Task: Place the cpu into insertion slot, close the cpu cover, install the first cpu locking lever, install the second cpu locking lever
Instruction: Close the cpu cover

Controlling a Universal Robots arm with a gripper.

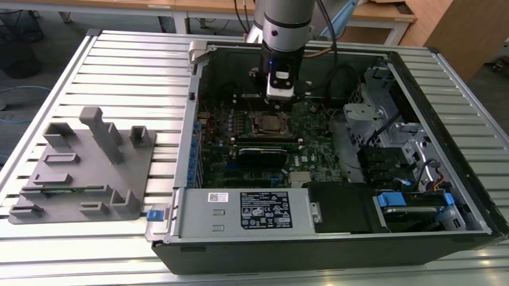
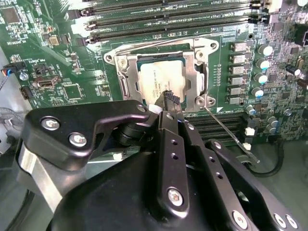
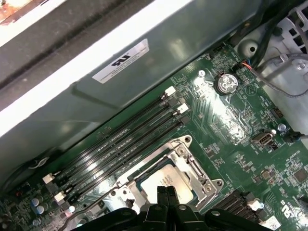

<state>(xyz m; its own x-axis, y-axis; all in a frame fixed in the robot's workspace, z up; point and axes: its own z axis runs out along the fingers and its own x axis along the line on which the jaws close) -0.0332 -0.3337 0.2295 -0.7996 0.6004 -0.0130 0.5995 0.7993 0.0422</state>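
**Q:** What lies farthest toward the exterior view's left of the insertion slot (image 1: 256, 126)?
**A:** A grey fixture tray (image 1: 80, 170). It rests on the slatted table (image 1: 127, 65), well apart from the slot and outside the open computer case (image 1: 318, 250).

**Q:** What occupies the slot itself?
**A:** The cpu (image 2: 154, 79) sits in it. Its dull metal top shows through the cut-out of the cpu cover (image 2: 195, 72), which lies flat over the slot in the second wrist view. A thin lever rod (image 2: 226, 126) angles away from one corner of the slot. Memory slots (image 2: 168, 21) run just beside the slot.

**Q:** Where is the gripper?
**A:** The gripper (image 2: 171, 98) hangs directly above the slot. Its fingertips are pressed together and grasp nothing. The tip is at the cpu's edge, near the cover, but whether it touches cannot be told.

**Q:** What lies toward the exterior view's right of the slot?
**A:** A metal drive cage (image 1: 374, 119), inside the case and apart from the slot.
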